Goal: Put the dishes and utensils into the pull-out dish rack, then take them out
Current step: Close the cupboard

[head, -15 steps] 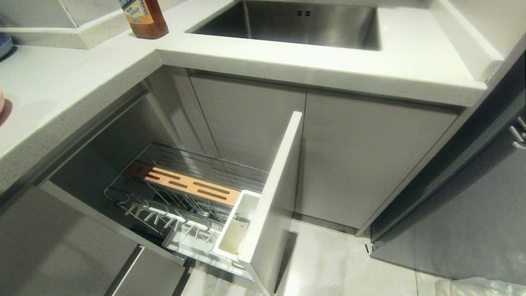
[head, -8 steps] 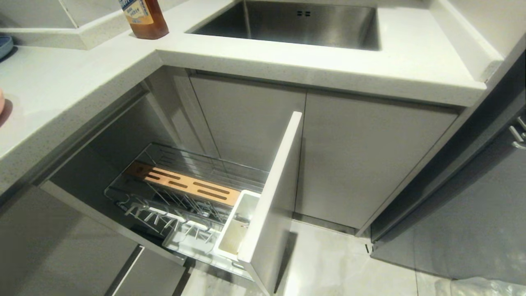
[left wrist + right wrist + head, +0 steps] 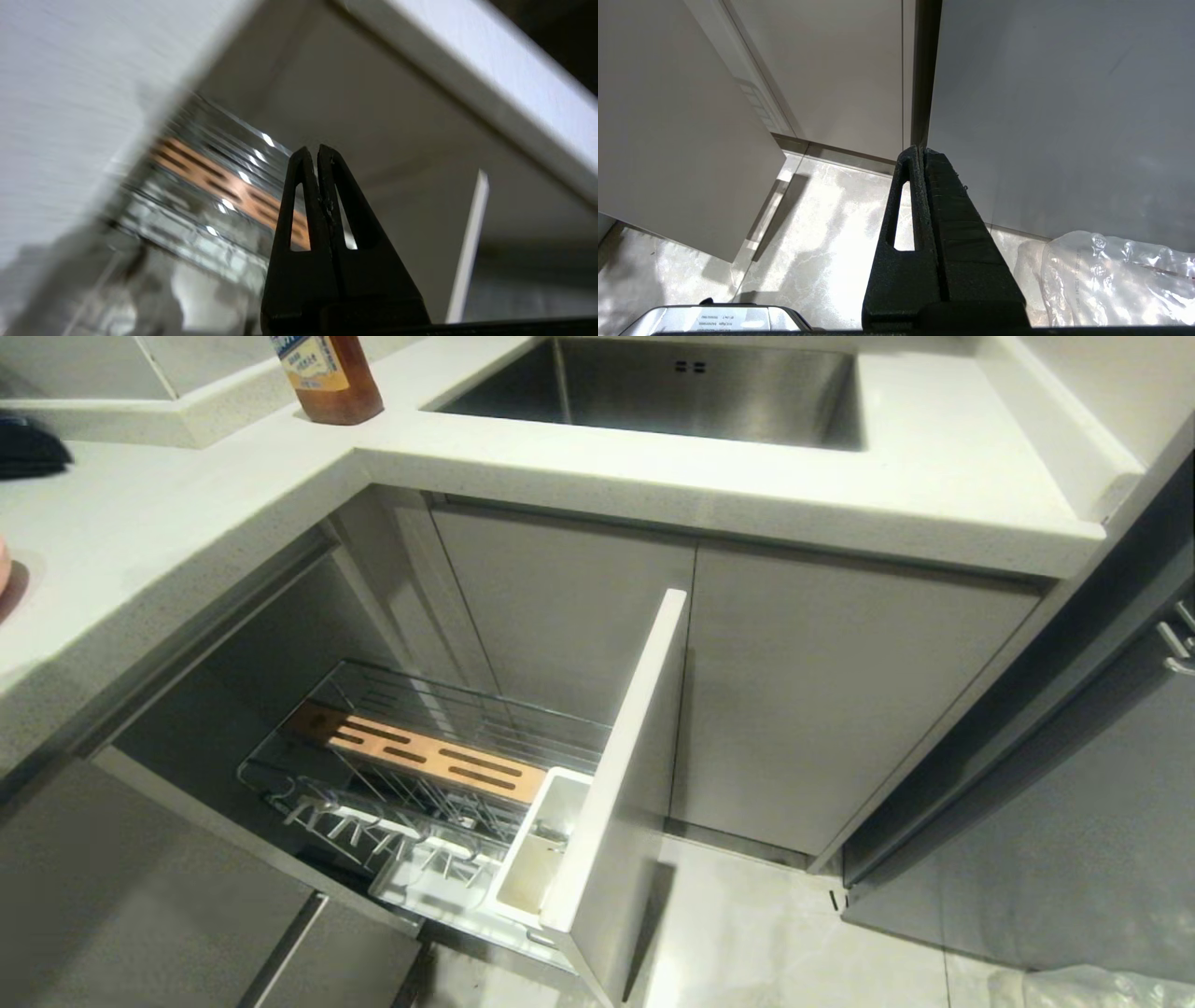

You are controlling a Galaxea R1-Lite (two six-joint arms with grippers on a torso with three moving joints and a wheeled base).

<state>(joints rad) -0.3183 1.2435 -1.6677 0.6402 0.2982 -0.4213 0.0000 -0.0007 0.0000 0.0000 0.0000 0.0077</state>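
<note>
The pull-out dish rack [image 3: 373,728] stands drawn out under the counter, with its slotted wooden strip [image 3: 420,756], white utensil caddy [image 3: 541,845] and pale front panel [image 3: 625,775]. No dish stands among its prongs. A pink rim of a dish [image 3: 4,565] shows at the counter's left border. The utensils are out of view. My left gripper [image 3: 312,151] is shut on nothing and points nearly sideways toward the rack; a dark part of that arm [image 3: 33,448] shows at the far left over the counter. My right gripper [image 3: 920,150] is shut, empty and parked over the floor.
A brown bottle [image 3: 327,378] stands on the counter [image 3: 653,467] beside the steel sink [image 3: 672,387]. Plain cabinet doors [image 3: 822,691] are behind the open front panel. A crumpled clear plastic bag [image 3: 1111,275] lies on the floor at the right.
A dark part of my left arm has come into the head view at the far left, covering the blue dish that showed there. The rack and counter are unchanged.
</note>
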